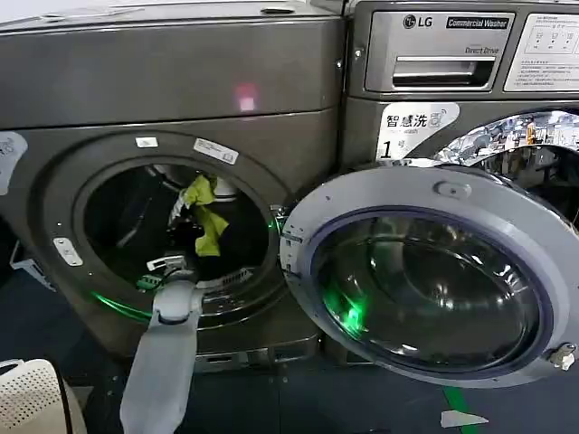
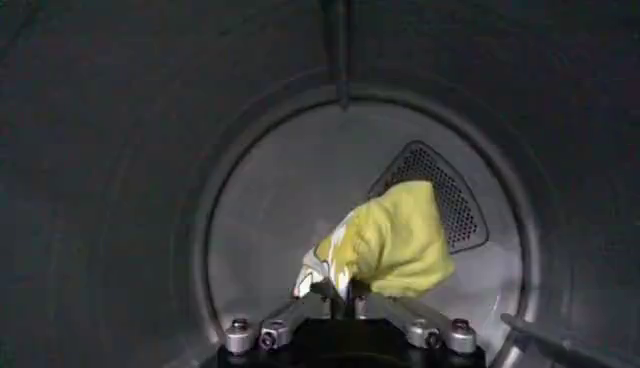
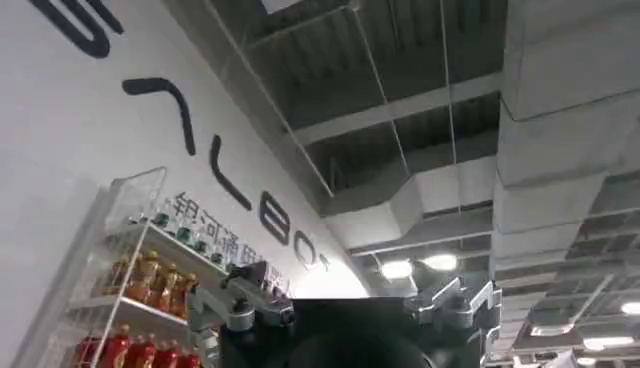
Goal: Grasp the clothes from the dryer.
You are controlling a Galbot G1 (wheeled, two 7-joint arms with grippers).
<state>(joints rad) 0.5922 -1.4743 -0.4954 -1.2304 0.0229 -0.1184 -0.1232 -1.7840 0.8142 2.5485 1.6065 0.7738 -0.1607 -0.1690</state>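
My left pincer [image 2: 338, 296] is pinched on the clothes [image 2: 395, 242] inside the dryer [image 1: 172, 90], while my right pincer is open.

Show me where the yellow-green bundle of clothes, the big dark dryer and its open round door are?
Yellow-green fabric clothes [image 2: 395, 240]: left wrist view, middle of the yellow cloth.
Dark bronze-grey dryer [image 1: 163, 81]: head view, plain upper panel.
Round grey porthole door [image 1: 425, 280]: head view, its glass bowl.
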